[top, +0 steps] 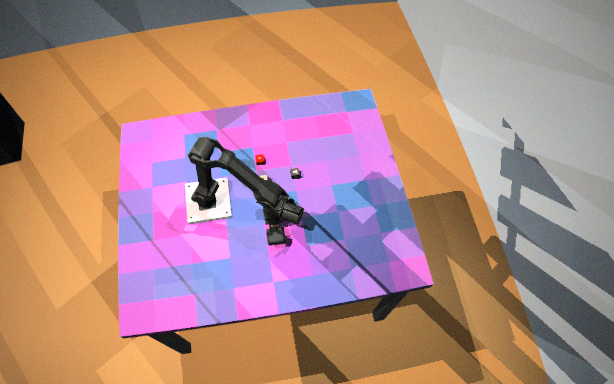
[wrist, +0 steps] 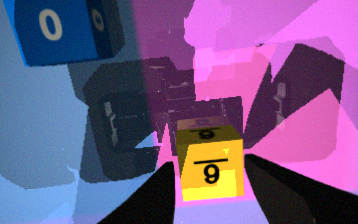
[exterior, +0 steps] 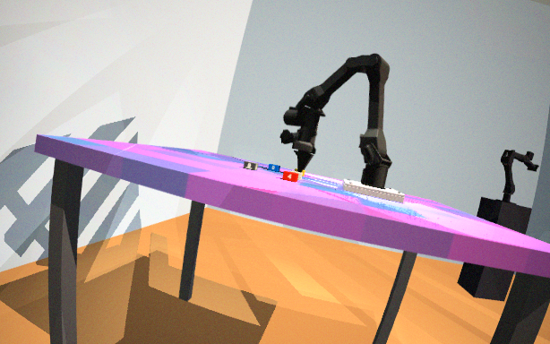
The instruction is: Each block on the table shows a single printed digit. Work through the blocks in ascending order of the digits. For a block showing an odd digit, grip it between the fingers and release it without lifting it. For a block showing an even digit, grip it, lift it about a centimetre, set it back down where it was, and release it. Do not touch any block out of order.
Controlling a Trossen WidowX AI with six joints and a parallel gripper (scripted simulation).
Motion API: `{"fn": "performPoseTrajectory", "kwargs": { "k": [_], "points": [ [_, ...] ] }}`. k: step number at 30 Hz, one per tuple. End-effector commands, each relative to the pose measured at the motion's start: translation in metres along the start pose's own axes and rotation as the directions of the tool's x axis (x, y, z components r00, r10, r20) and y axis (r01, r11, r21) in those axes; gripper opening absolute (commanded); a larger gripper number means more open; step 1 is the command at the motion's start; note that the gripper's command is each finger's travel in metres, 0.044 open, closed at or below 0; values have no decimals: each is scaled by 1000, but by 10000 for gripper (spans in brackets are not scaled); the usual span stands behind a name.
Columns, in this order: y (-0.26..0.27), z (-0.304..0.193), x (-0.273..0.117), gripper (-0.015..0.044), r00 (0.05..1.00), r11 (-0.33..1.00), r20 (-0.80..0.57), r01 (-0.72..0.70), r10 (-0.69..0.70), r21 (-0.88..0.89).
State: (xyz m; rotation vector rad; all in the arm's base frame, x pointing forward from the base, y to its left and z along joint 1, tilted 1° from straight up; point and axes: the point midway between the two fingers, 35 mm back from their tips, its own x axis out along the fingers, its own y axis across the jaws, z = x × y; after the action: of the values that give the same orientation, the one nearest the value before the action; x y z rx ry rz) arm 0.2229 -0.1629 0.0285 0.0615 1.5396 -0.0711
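My gripper (wrist: pixel 208 165) (exterior: pixel 301 169) is open, its fingers low on either side of a yellow block (wrist: pixel 220 190), with a narrow gap at the left. The yellow block rests on the table; its black digit has a bar above it and reads as an underlined 6 upside down. A blue block (exterior: pixel 274 167) (wrist: pixel 30 47) shows a 0, at the upper left in the wrist view. A red block (top: pixel 260 159) (exterior: pixel 290 176) shows a 4. A grey block (top: pixel 296 173) (exterior: pixel 250 166) has a digit too small to read. A whitish block (top: pixel 263 177) is partly hidden by the arm.
The arm's white base plate (top: pixel 192 212) (exterior: pixel 373 191) is on the table (top: pixel 135 320) (exterior: pixel 224 203). The red, grey and whitish blocks lie beyond the arm in the top view. Patchy coloured squares and hard shadows cover the table top.
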Motion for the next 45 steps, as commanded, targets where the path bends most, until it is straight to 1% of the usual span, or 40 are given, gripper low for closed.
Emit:
{"fn": "performPoseTrajectory", "kwargs": {
  "k": [1, 5, 6, 9, 12, 16, 18, 23, 25, 27, 34, 36, 40, 45],
  "points": [
    [0, 1, 0, 278, 1000, 1000, 3, -2, 2, -4],
    [0, 1, 0, 383, 1000, 1000, 3, -2, 2, -4],
    [0, 1, 0, 400, 1000, 1000, 3, -2, 2, -4],
    [0, 1, -3, 400, 1000, 1000, 3, -2, 2, -3],
    [0, 1, -33, 400, 1000, 1000, 3, -2, 2, -3],
    [0, 1, -36, 400, 1000, 1000, 3, -2, 2, -4],
    [-1, 2, -45, 348, 1000, 1000, 3, -1, 1, -3],
    [-1, 1, -108, 216, 1000, 1000, 2, 0, 0, -2],
    [0, 0, -117, 164, 1000, 1000, 3, -1, 1, -4],
    [0, 0, -117, 120, 1000, 1000, 3, -1, 1, -4],
    [0, 0, -117, 120, 1000, 1000, 3, -1, 1, -4],
    [5, 7, -117, 120, 1000, 1000, 3, -1, 1, -5],
    [43, 45, -119, 120, 1000, 1000, 7, 2, -2, -13],
    [107, 84, -119, 120, 1000, 1000, 14, 4, -4, -25]
  ]
}}
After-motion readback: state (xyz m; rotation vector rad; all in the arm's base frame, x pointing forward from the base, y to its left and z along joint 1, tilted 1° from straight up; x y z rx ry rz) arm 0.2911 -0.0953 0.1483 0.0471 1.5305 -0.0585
